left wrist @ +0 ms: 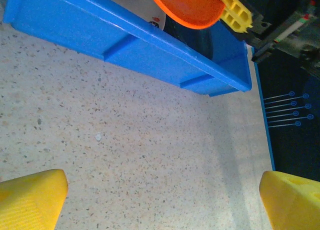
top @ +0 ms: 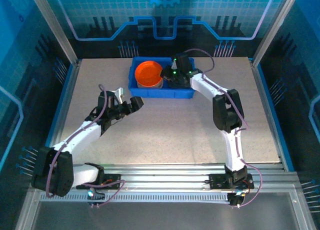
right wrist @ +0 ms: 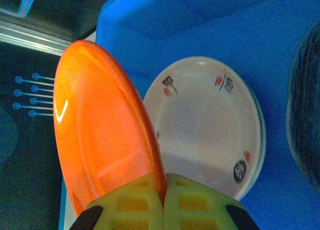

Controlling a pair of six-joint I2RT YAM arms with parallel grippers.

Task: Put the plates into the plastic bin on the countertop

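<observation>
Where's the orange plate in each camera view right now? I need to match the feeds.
Top external: orange plate over the plastic bin's left half.
Left wrist: plate at the top edge, right of centre, beyond the bin's wall.
Right wrist: plate in left half, on edge, pinched in the right tool.
Shared landmark: the blue bin.

Top camera behind my arm bases (top: 229,180) looks down on whole countertop (top: 175,135). Left wrist: low, facing blue bin (left wrist: 125,45) wall. Right wrist: close over bin. All share orange plate (right wrist: 100,135).
</observation>
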